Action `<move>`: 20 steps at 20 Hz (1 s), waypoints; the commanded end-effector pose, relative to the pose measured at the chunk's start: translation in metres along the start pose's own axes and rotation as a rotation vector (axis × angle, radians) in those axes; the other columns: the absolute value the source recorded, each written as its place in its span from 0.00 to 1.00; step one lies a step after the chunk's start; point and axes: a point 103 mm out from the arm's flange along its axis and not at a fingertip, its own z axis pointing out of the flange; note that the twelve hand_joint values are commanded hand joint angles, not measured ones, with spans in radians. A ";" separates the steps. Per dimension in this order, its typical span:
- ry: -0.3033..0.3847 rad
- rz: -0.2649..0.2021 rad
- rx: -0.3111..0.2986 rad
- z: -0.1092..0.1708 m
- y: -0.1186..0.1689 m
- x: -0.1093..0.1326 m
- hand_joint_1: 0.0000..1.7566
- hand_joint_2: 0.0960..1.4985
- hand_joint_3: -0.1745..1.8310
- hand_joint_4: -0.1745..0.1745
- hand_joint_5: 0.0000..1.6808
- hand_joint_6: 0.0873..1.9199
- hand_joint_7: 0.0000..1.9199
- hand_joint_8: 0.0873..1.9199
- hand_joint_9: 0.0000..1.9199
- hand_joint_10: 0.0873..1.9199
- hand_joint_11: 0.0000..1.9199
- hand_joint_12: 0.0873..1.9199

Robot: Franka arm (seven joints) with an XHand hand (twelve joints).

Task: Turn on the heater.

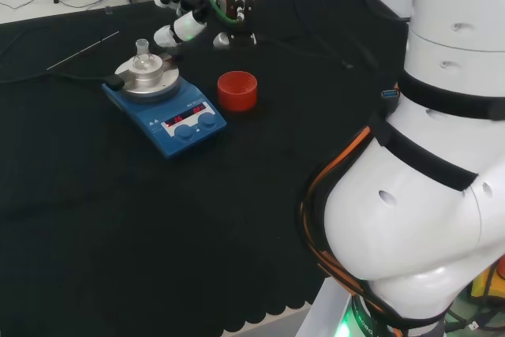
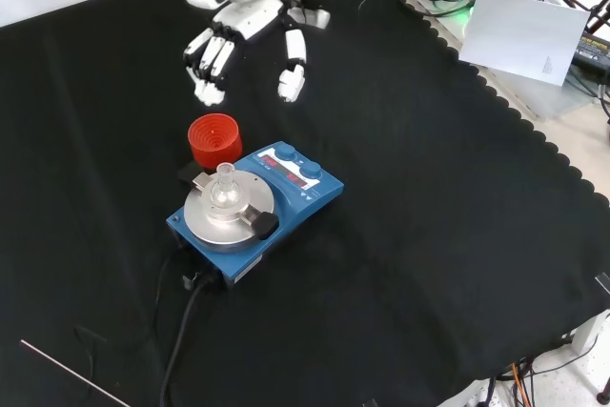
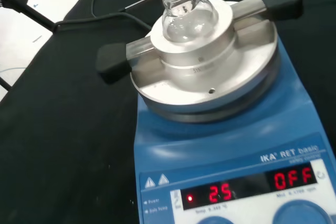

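Front view, item list w/ positions. Hand [image 2: 243, 30] is hanging at upper left of frame, fingers [image 2: 208, 64] pointing down, partly bent, thumb [image 2: 292, 69] apart from them; holding nothing, touching nothing. Heater [image 2: 257, 212], blue box w/ round metal top plate, is sitting centre-left of frame, lit red displays and two blue knobs [image 2: 276, 154] facing toward the hand. Small clear flask [image 2: 226, 188] is standing upright in the metal block on the plate. Red ribbed ring [image 2: 213, 138] is standing just beside heater's upper left corner, between heater and fingers, w/ bare cloth showing between ring and fingertips. Black cable [image 2: 181, 331] is running off heater's lower left toward bottom edge. Thin rod [image 2: 67, 374] is lying at lower left corner. Black cloth [image 2: 448, 235] is lying bare over whole right half; its scalloped edge is running down the right side.

Head view: heater [image 1: 166, 108] is sitting left of centre, hand [image 1: 185, 17] above it near top edge, ring [image 1: 237, 91] to heater's right. Lower left of frame is showing bare cloth.

Wrist view: knobs are sitting at bottom edge, partly cut off.
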 end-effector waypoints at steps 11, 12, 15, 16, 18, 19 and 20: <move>-0.200 0.104 0.124 0.011 -0.068 0.002 0.60 0.37 0.51 0.51 0.31 0.00 0.52 0.28 0.65 0.19 0.43 0.61; -0.206 0.103 0.129 0.012 -0.072 0.003 0.60 0.37 0.51 0.51 0.31 0.00 0.54 0.29 0.67 0.20 0.45 0.60; -0.237 0.101 0.165 0.017 -0.078 0.006 0.73 0.37 0.49 0.40 0.31 0.00 0.61 0.41 0.76 0.29 0.65 0.45; -0.248 0.099 0.169 0.019 -0.080 0.007 0.76 0.35 0.51 0.37 0.30 0.00 0.62 0.44 0.77 0.33 0.73 0.39; -0.257 0.096 0.184 0.024 -0.083 0.009 0.75 0.34 0.52 0.34 0.28 0.00 0.63 0.50 0.79 0.38 0.83 0.31; -0.263 0.094 0.191 0.027 -0.085 0.009 0.72 0.35 0.51 0.34 0.27 0.00 0.64 0.54 0.79 0.39 0.86 0.29; -0.270 0.092 0.200 0.029 -0.086 0.010 0.70 0.36 0.49 0.34 0.27 0.00 0.65 0.57 0.79 0.41 0.88 0.28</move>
